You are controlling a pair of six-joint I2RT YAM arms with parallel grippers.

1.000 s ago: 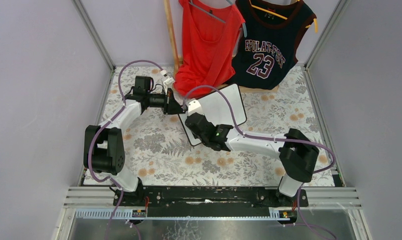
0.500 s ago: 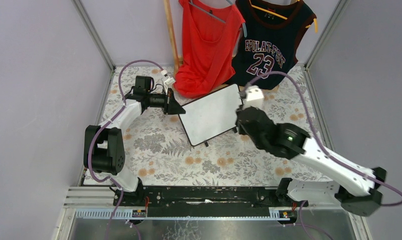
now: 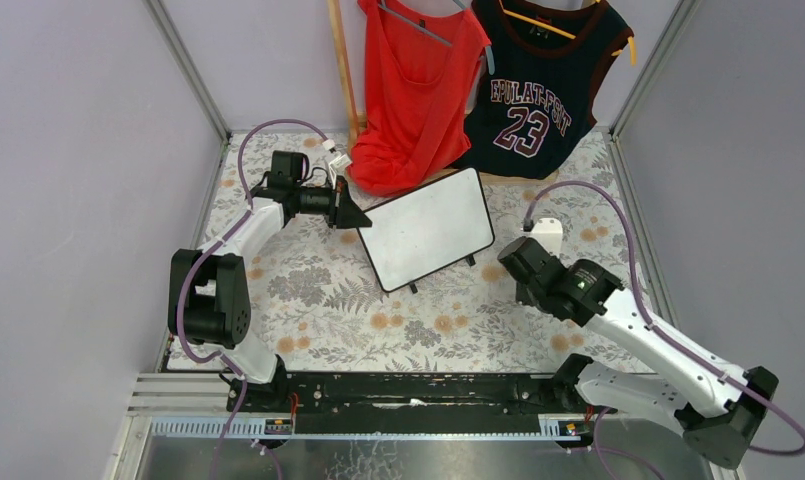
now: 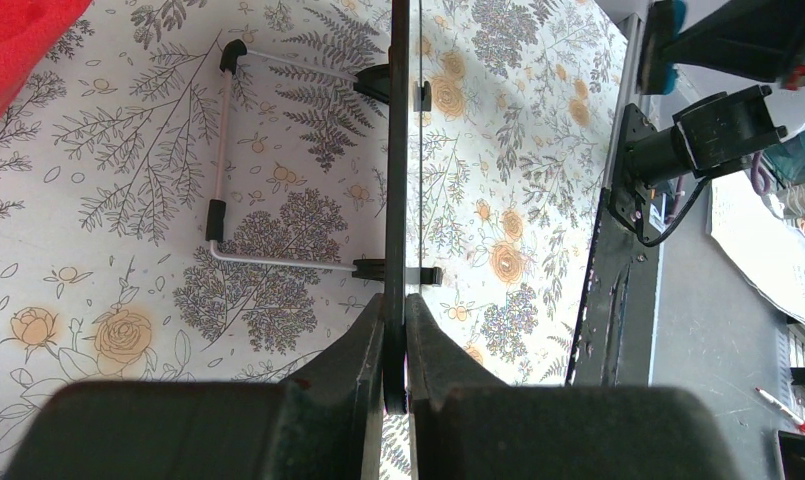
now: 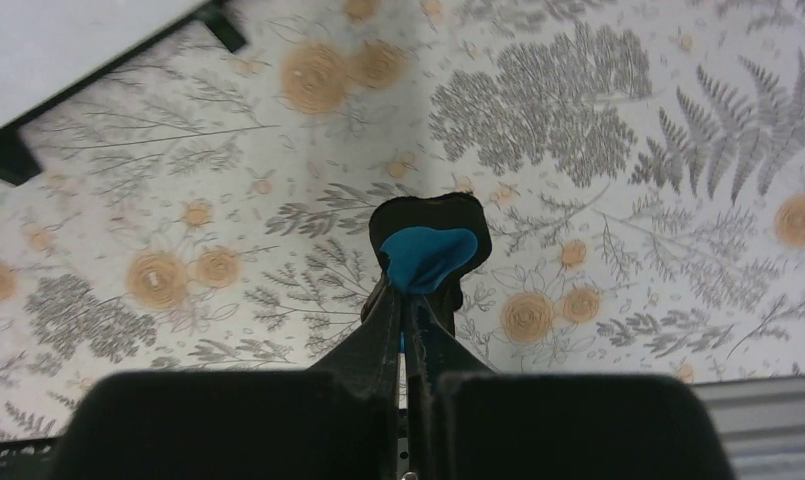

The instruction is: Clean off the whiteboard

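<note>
Left end effector pinches whiteboard edge; right end effector, apart, grips eraser.

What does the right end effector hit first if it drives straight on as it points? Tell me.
Most likely the floral tablecloth: the right end effector, shut on the blue eraser, points at bare cloth. The whiteboard sits off to one side of that line. Depth is unclear.
</note>
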